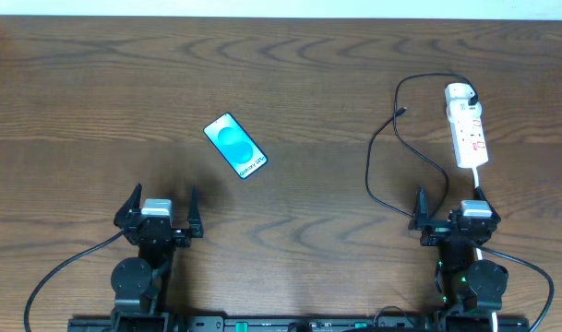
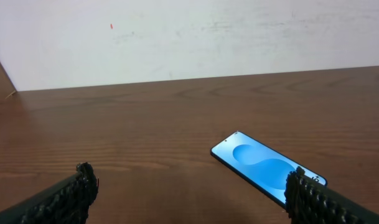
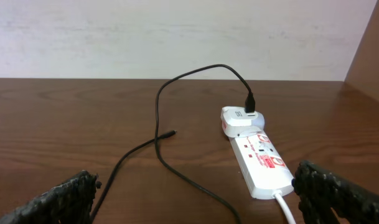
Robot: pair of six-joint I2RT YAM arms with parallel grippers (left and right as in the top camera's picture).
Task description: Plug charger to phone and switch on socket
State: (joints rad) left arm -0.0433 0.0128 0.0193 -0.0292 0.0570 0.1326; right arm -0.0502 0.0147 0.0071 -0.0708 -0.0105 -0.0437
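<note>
Left gripper (image 1: 165, 195) is sitting at the near edge of the table (image 1: 281, 65), jaws standing wide apart, holding nothing. In its wrist view the fingers (image 2: 71, 196) are framing bare table, with the right one covering a corner of the phone (image 2: 264, 167).

Right gripper (image 1: 450, 195) is sitting at the near edge too, over on the right side. Its jaws are also spread wide and gripping nothing.

Charger (image 1: 368, 173) is looping across the table just ahead of the right gripper. One strand is running in close by its left finger; can't tell if it's touching.

Cord (image 1: 476, 177), thick and white, is trailing from the near end of the socket (image 1: 468, 129) back toward the right gripper.

Phone is lying flat, screen up, turned diagonally, ahead of the left gripper and a bit to its right.

Tip (image 1: 405, 111) of the charger is lying loose on the table, left of the socket and well apart from the phone.

Socket is lying lengthwise ahead of the right gripper, slightly to its right. Red marks (image 3: 273, 162) are showing on top; can't tell whether it's switched on.

Adapter (image 3: 239, 118), white, is sitting in the socket's far end. The charger's black plug (image 3: 250, 102) is going into its top, and the charger is arching up and over to the left from there.

Wall (image 2: 177, 37), pale, is closing off the far edge.
</note>
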